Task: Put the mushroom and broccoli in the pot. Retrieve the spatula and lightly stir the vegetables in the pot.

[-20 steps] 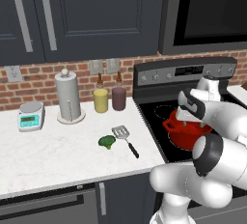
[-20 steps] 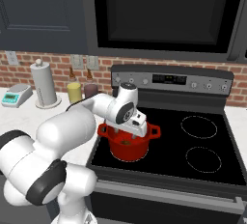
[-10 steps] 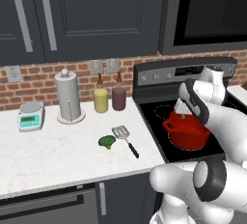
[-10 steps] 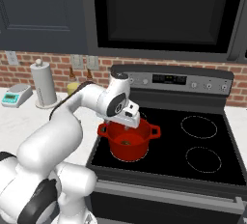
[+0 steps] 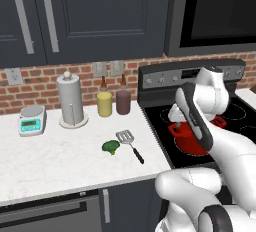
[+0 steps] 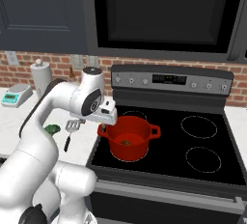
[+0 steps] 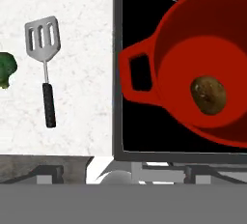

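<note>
White marble counter [image 5: 50, 161] runs along a red brick wall, with a black stove [image 6: 202, 136] at its right end. At the far left of the counter stands a small kitchen scale [image 5: 31, 121], then a paper towel roll [image 5: 70, 100], then a yellow bottle [image 5: 104, 101] and a dark purple bottle [image 5: 123, 98] near the wall. Nearer the front edge lies the broccoli [image 5: 110, 147], and just right of it, apart from it, lies the spatula [image 5: 130, 144] with its slotted head toward the wall. On the near left burner sits the red pot [image 6: 128, 137], and the mushroom [image 7: 208, 95] lies on its bottom. The gripper [image 6: 102, 117] hangs over the left rim of the pot, jaws wide apart and holding nothing; the mushroom is below it, the broccoli and spatula to its left.
</note>
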Motion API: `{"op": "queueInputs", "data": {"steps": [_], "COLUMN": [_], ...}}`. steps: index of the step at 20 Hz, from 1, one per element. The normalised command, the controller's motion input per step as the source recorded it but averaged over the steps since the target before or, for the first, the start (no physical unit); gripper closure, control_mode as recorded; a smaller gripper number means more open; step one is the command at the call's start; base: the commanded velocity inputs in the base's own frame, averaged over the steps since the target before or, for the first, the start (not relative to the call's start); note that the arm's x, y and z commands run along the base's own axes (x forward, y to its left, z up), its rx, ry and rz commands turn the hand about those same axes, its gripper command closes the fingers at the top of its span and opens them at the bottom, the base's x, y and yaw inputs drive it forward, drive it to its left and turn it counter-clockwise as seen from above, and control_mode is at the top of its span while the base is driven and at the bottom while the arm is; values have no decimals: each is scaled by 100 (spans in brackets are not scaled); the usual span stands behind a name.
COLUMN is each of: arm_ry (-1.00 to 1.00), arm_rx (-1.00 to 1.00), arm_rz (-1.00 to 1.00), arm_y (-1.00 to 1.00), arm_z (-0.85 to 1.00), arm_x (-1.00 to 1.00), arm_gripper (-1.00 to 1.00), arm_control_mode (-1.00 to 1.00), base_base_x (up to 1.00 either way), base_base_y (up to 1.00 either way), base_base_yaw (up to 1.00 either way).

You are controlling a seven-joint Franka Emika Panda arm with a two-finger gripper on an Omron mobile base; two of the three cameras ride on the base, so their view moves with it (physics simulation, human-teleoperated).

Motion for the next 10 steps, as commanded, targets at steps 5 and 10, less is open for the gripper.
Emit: {"op": "queueInputs", "data": {"steps": [5,10], "arm_ry": [5,12], "arm_rx": [-1,-7], "arm_rz": [21,17], "arm_y": [98,100], "arm_z": [0,0], "arm_x": [-10,3], "arm_gripper": [-100,-100], "arm_control_mode": [-100,-100], "base_base_x": [0,0], "base_base_y": [0,0], "base_base_yaw": [0,0]}}
